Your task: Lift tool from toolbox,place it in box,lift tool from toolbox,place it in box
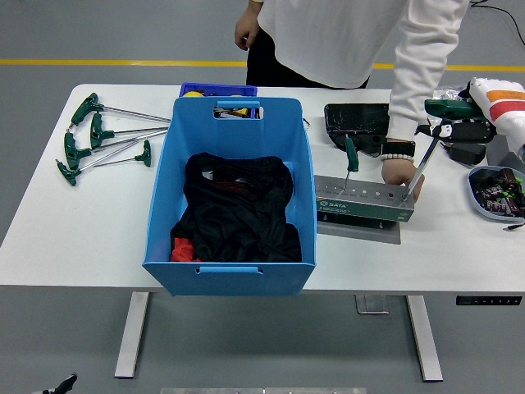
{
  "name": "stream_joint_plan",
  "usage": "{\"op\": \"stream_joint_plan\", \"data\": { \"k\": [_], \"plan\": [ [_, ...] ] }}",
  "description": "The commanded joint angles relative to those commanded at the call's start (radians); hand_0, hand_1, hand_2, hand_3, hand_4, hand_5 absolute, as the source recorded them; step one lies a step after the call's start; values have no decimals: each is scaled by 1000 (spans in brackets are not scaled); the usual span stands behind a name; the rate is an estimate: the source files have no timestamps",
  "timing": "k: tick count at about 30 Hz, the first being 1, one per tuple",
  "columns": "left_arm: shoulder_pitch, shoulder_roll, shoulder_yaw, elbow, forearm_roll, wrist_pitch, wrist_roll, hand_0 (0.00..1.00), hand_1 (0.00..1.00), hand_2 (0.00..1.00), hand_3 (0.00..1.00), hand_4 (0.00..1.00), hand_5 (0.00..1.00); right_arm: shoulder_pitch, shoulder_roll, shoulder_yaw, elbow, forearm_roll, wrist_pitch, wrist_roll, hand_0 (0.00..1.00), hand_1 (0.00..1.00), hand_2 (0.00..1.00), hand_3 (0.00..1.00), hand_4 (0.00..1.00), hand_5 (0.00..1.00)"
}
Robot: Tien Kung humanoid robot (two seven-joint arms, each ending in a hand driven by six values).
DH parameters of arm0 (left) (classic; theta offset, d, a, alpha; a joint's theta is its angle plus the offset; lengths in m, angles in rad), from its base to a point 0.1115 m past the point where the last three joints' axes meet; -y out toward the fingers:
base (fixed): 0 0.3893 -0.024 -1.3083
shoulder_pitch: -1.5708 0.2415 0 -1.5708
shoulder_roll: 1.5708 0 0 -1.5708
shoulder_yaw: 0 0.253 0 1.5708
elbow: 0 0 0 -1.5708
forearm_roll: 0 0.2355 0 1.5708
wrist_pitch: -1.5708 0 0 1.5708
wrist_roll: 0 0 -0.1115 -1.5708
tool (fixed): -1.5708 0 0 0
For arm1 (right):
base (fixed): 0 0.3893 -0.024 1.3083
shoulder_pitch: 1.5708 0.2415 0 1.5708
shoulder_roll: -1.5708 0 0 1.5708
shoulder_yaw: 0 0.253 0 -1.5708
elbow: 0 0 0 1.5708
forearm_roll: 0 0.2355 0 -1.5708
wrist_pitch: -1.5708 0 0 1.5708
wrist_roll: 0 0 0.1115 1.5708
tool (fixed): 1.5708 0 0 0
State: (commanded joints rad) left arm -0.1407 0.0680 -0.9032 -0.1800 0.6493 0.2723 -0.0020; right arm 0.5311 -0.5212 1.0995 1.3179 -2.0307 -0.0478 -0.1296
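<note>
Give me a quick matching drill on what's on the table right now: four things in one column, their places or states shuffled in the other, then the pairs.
Things:
1. right hand
2. person's hand
3. blue box
4. loose T-handle tools

Places or states:
A. lying at the table's left end
B. resting at the right end of the grey tool rack
C. holding dark cloth inside
D. closed on a green-handled tool lifted at a slant, its tip still near the rack

Pairs: 1-D, 2-B, 3-C, 4-A
</note>
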Motion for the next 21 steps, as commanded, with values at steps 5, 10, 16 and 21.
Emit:
{"op": "stream_joint_plan", "data": {
  "k": [5,10,16,21],
  "plan": [
    [1,0,-4,0,5,0,1,743,762,778,668,655,563,2,-15,13,41,-3,4,-1,2,2,2,7,998,636],
    [2,0,-11,0,14,1,2,743,761,779,667,654,563,5,-32,31,86,-3,10,1,2,2,2,8,998,627],
    [5,0,-20,0,20,3,3,742,762,777,667,654,564,10,-49,50,155,-4,10,5,2,2,2,5,998,626],
    [8,0,-24,0,24,3,4,743,762,778,668,654,563,20,-50,54,213,6,13,4,2,2,2,2,998,623]
  ]
}}
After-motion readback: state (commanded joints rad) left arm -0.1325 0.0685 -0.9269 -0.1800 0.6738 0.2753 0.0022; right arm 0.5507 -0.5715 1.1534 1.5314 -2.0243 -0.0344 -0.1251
